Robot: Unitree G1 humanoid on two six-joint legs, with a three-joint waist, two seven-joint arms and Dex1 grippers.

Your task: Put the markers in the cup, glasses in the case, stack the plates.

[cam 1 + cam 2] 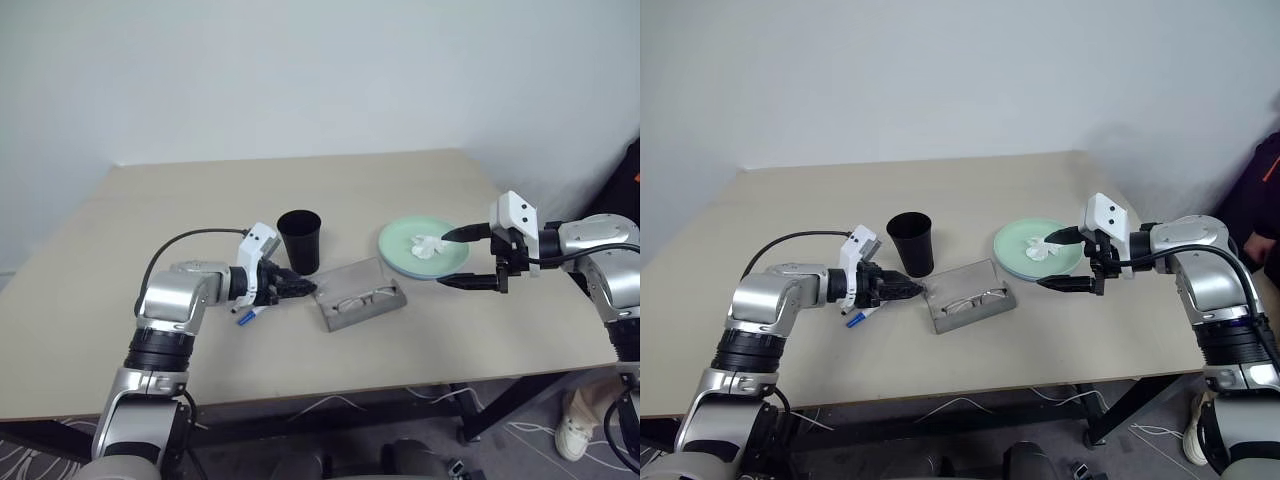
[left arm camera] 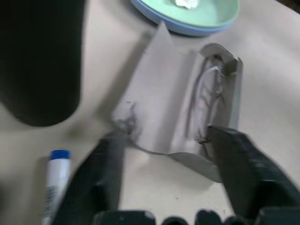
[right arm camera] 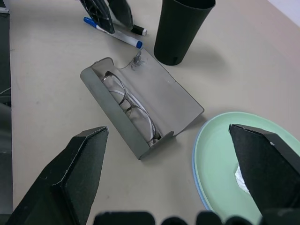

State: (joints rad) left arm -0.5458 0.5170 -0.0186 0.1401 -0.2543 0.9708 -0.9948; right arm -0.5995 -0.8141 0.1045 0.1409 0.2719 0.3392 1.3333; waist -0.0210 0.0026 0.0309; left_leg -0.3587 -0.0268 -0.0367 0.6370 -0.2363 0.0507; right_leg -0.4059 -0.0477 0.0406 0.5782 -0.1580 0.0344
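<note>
left wrist view: left gripper [image 2: 166, 140] agape, empty

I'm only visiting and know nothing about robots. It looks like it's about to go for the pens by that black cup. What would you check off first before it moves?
1. Glasses lying in the case: ok.
2. Case lid shut: not ok, it stands open.
3. Plates stacked: ok, the green plate sits on the blue one; a tissue lies on top.
4. Markers in the cup: not ok, the blue marker and black marker lie on the table.
5. Left gripper empty and open beside the markers: ok.
6. Right gripper open, holding nothing: ok.
</note>
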